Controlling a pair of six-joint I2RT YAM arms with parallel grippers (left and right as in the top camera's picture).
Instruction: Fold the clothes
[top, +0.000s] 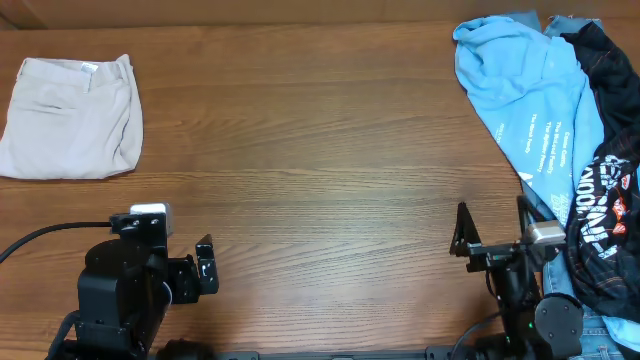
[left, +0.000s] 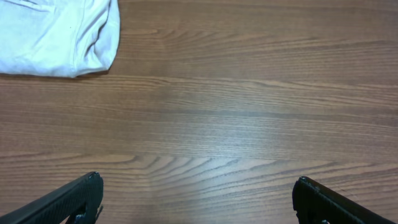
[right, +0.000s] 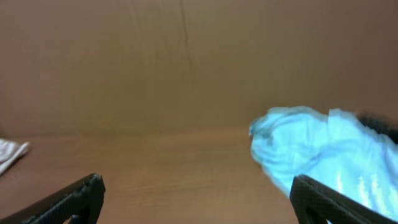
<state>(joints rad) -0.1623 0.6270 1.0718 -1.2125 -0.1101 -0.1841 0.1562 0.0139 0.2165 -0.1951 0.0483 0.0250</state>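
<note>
The clothes, a pair of light beige shorts (top: 70, 118), lie folded flat at the table's far left, waistband toward the back. The left wrist view catches their near corner (left: 56, 34), and a small pale edge of them (right: 11, 152) shows in the right wrist view. My left gripper (top: 172, 250) hovers near the front left edge, well short of the shorts, open with nothing between its fingers (left: 198, 183). At the front right my right gripper (top: 493, 225) is open and empty too (right: 198, 183).
A light blue T-shirt with white print (top: 530, 90) lies crumpled at the back right and also appears in the right wrist view (right: 323, 149). A black garment with a white graphic (top: 605, 200) overlaps it along the right edge, close beside my right arm. Bare wooden table (top: 320, 180) lies between the two arms.
</note>
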